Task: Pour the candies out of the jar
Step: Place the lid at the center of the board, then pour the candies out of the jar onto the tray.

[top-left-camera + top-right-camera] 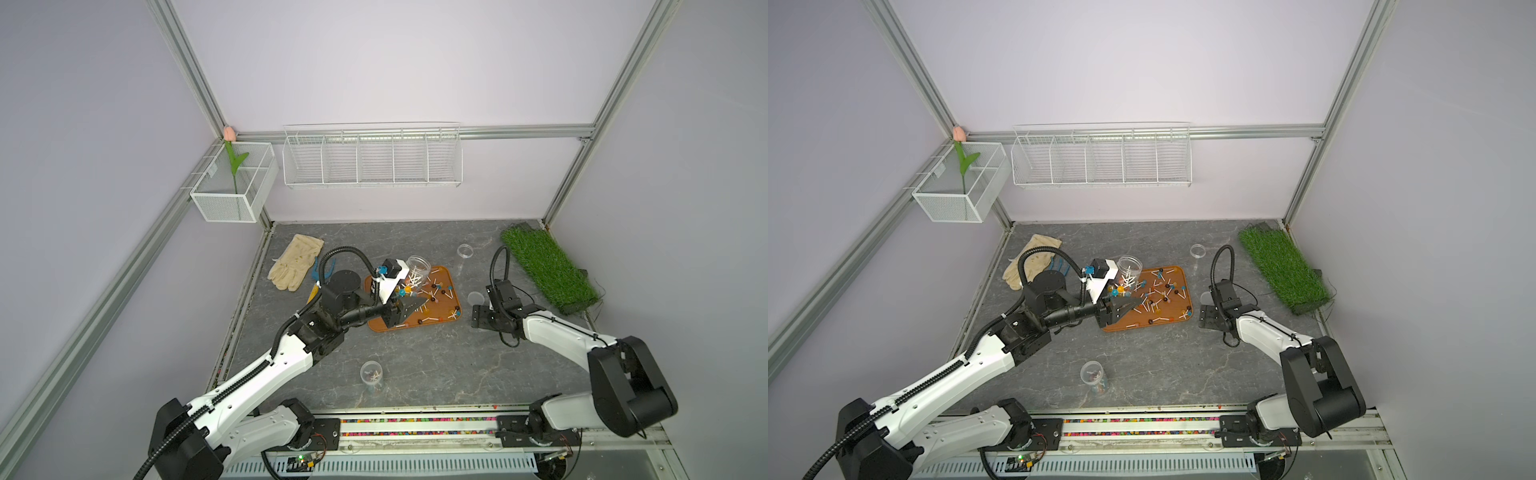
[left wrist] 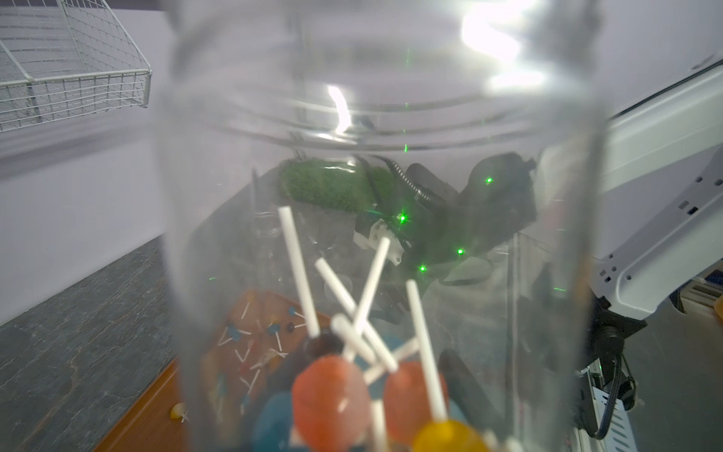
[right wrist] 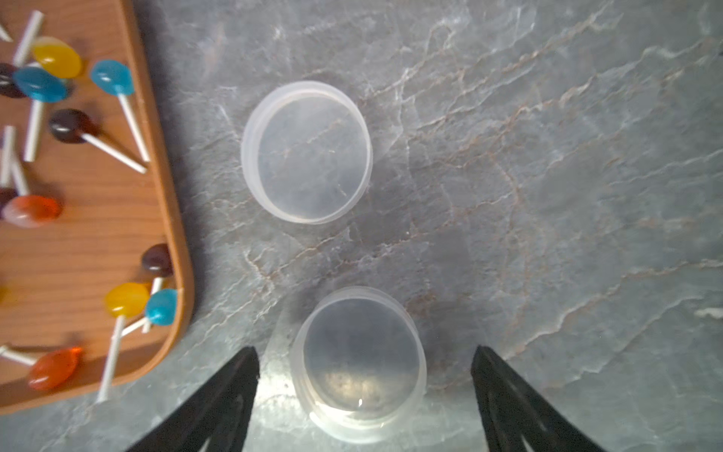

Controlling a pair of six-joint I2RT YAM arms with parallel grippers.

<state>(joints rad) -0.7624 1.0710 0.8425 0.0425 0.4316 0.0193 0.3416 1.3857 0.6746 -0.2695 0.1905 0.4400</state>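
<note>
place: robot lab cell | evidence: aluminium frame [image 1: 519, 131], plain walls [image 1: 395, 62]

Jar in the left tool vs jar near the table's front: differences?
The held jar is tilted, off the table, gripped by the left tool; the front jar stands upright on it, untouched. The held jar is at the tray; the front jar sits apart from it. Both are clear with candies inside.

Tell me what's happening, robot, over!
Left gripper jaws shut on jar. Right gripper jaws open astride lid. Some candies in jar, many on tray. Nothing blocking.
</note>
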